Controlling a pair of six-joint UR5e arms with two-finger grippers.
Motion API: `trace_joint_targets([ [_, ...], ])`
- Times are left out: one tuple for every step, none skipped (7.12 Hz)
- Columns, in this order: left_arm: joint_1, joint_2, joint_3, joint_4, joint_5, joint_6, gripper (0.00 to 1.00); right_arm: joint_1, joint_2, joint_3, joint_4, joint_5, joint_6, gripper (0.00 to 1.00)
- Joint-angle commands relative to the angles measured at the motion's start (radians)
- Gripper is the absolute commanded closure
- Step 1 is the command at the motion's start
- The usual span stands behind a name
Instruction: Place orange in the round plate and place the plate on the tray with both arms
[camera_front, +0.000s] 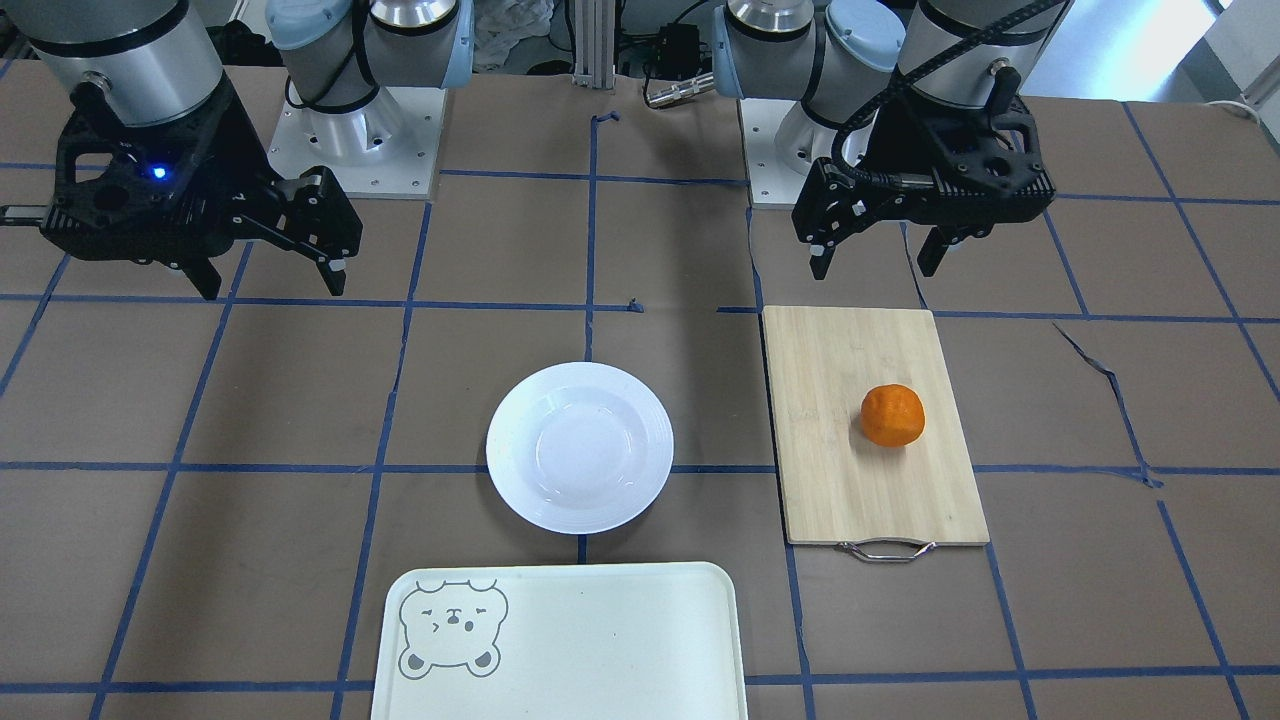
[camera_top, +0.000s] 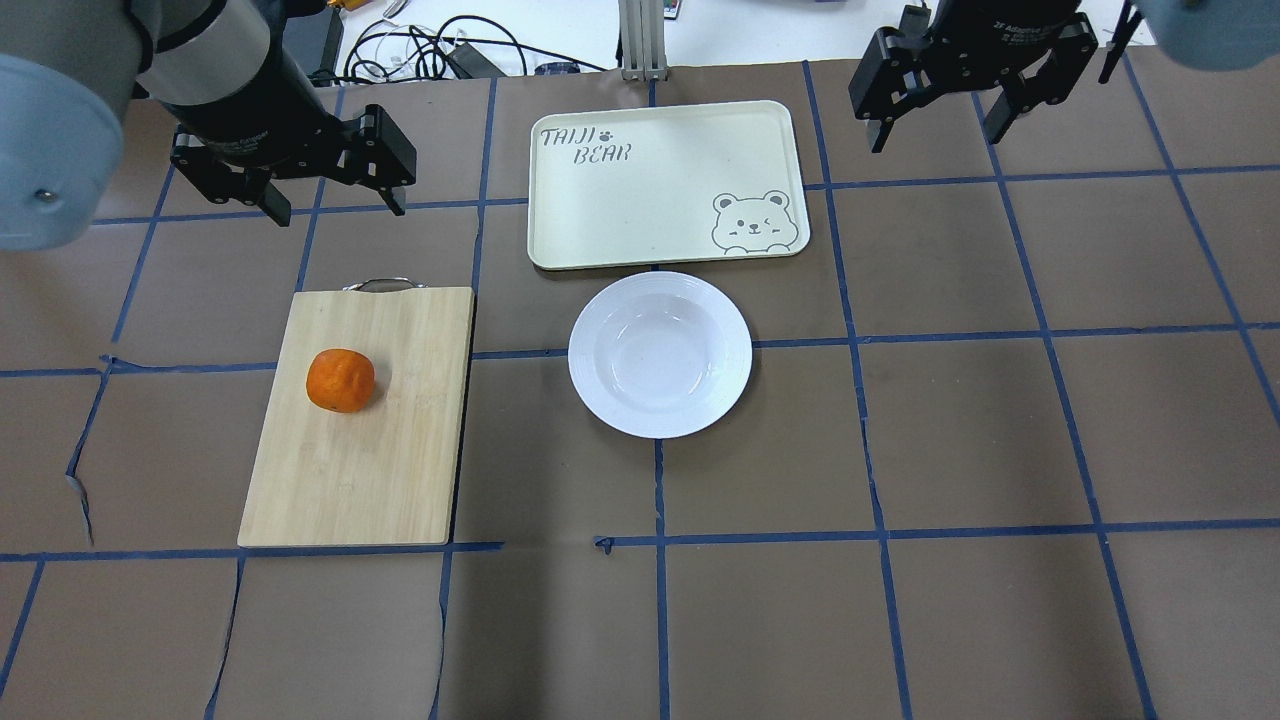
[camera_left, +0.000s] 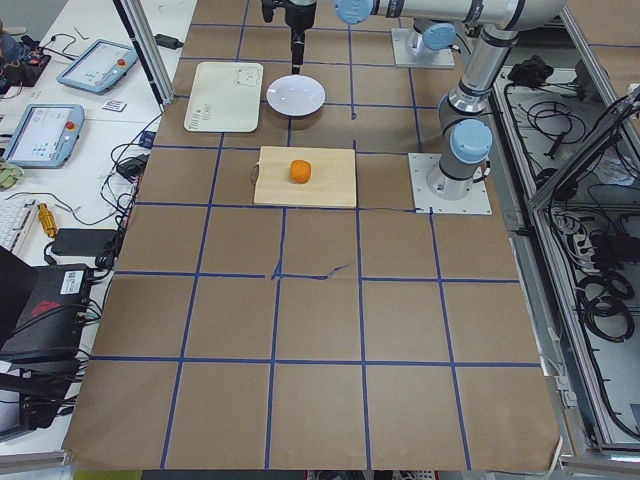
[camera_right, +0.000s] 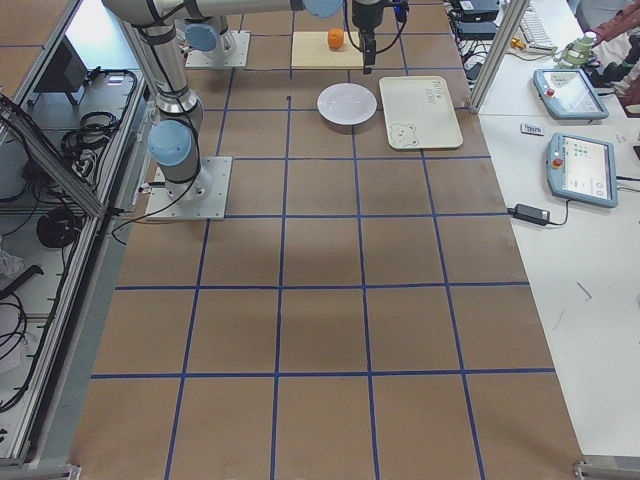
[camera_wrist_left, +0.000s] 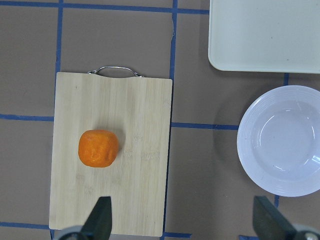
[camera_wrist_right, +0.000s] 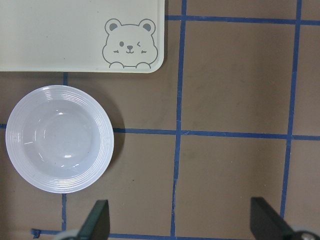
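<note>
Brown table (camera_top: 1000, 430): orange (camera_top: 340, 380) on bamboo board (camera_top: 380, 470), round plate (camera_top: 590, 355) beside tray (camera_top: 660, 200); left fingers (camera_wrist_left: 102, 215), right fingers (camera_wrist_right: 97, 220) spread, empty.

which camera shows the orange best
Left wrist view: the orange is large, seen from above and unblocked on the board. Overhead and front views show it whole but smaller; the side views, a tiny dot; the right wrist view misses it.

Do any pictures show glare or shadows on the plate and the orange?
Overhead exterior: soft glare inside the round plate; the orange casts a faint shadow on the bamboo cutting board. Right wrist view: small highlights on the plate, rim ridges sharp.
</note>
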Motion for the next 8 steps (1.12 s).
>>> trace_joint_targets([
  [0.001,-0.002,-0.001,0.0,0.005,0.032,0.0,-0.002,0.001,0.002,-0.006,0.0,-0.002,0.0],
  [0.01,-0.012,-0.002,-0.001,0.005,0.063,0.0,-0.004,0.001,0.002,-0.008,0.0,0.0,0.0],
  [0.027,-0.029,-0.011,-0.013,0.011,0.066,0.0,-0.004,0.001,0.002,-0.006,0.0,-0.002,0.0],
  [0.057,-0.05,-0.069,-0.012,0.014,0.067,0.0,-0.004,0.001,0.002,-0.006,0.0,-0.002,0.0],
  [0.099,-0.073,-0.17,0.003,0.012,0.081,0.0,-0.004,0.001,0.004,-0.006,0.0,0.0,0.0],
  [0.158,-0.093,-0.251,0.087,0.014,0.106,0.0,-0.004,0.0,0.002,-0.006,0.0,0.0,0.0],
  [0.206,-0.127,-0.313,0.153,0.029,0.186,0.0,-0.004,0.001,0.004,-0.006,0.0,-0.002,0.0],
  [0.232,-0.174,-0.362,0.222,0.117,0.231,0.0,-0.002,0.0,0.004,-0.002,0.0,-0.003,0.0],
])
